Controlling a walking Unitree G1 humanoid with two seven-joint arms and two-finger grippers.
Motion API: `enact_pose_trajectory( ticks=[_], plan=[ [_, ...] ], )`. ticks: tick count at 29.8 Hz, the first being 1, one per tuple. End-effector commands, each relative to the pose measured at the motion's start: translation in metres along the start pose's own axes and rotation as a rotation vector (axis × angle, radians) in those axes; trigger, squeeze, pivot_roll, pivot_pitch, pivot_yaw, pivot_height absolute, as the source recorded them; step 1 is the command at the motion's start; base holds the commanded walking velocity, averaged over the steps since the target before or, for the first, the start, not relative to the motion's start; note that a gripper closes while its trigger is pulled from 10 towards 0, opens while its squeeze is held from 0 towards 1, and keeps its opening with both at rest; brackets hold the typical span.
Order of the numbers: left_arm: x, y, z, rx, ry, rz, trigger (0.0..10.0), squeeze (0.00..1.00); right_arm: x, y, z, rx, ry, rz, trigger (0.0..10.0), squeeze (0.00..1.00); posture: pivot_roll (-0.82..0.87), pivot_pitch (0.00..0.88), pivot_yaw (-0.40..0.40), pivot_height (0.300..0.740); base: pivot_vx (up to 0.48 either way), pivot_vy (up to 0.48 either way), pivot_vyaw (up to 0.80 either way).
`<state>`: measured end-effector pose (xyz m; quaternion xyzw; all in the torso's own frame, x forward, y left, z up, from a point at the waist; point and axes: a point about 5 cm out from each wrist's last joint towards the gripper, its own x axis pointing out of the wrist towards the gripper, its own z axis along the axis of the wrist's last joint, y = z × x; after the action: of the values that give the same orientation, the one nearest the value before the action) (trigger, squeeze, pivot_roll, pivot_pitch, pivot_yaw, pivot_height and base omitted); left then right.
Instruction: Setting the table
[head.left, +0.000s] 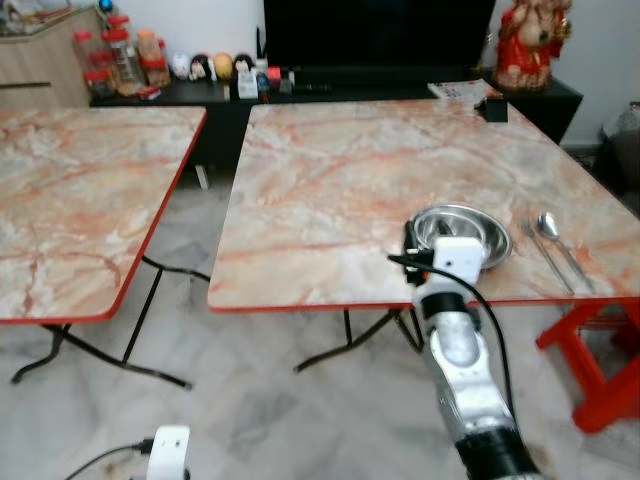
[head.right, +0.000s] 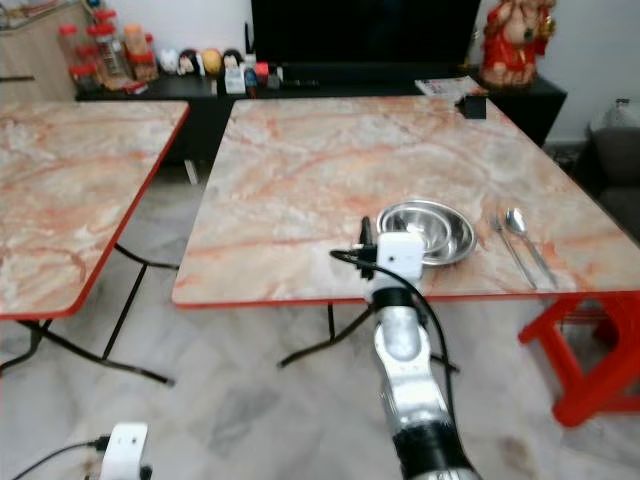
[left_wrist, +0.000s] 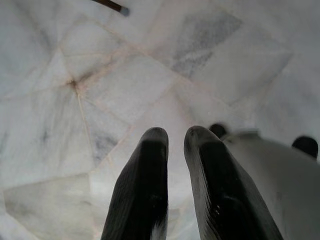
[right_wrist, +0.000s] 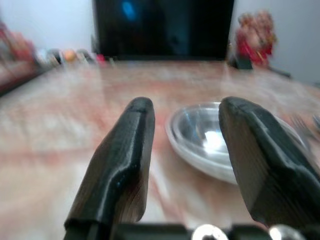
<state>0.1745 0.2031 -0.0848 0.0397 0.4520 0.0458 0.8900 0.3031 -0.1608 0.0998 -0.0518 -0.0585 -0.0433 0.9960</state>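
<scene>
Right hand (right_wrist: 186, 117) reaches forward, fingers spread apart; left hand (left_wrist: 175, 142) hangs down, fingers nearly together.

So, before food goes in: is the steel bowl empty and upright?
Yes. The steel bowl sits upright on the table, its shiny inside bare; the open right gripper faces it.

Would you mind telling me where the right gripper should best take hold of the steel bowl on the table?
Probably the near rim of the bowl. It sits upright near the table's front edge, and the right gripper is higher than the bowl, jaws open. Coming down and in from the robot's side, one finger inside and one outside, keeps clear of the spoon on its right.
</scene>
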Motion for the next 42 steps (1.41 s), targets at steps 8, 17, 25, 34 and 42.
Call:
enact_pose_trajectory(
  ticks=[8, 17, 25, 34, 42],
  plan=[
    [0.000, 0.005, -0.001, 0.016, 0.000, 0.011, 10.0, 0.00, -0.019, 0.003, -0.025, -0.069, 0.080, 0.049, 10.0, 0.00, 0.02, 0.000, -0.002, 0.728, 0.000, 0.421, 0.00],
    [0.000, 0.004, 0.000, 0.023, 0.000, 0.005, 10.0, 0.00, -0.060, -0.008, -0.093, -0.145, 0.370, 0.067, 10.0, 0.00, 0.02, 0.000, -0.007, 0.728, 0.000, 0.418, 0.00],
    [0.001, 0.001, 0.004, 0.017, -0.006, 0.003, 10.0, 0.00, -0.089, -0.022, -0.132, -0.142, 0.616, 0.030, 10.0, 0.00, 0.01, 0.000, -0.004, 0.728, 0.000, 0.418, 0.00],
    [0.001, 0.001, 0.006, 0.011, -0.010, 0.003, 10.0, 0.00, -0.118, -0.028, -0.156, -0.074, 0.820, 0.027, 10.0, 0.00, 0.01, 0.000, 0.001, 0.728, 0.000, 0.412, 0.00],
    [0.002, 0.002, 0.008, 0.011, -0.013, 0.006, 10.0, 0.00, -0.142, -0.032, -0.169, -0.055, 0.968, 0.012, 10.0, 0.00, 0.02, 0.000, 0.005, 0.728, 0.000, 0.412, 0.00]
  ],
)
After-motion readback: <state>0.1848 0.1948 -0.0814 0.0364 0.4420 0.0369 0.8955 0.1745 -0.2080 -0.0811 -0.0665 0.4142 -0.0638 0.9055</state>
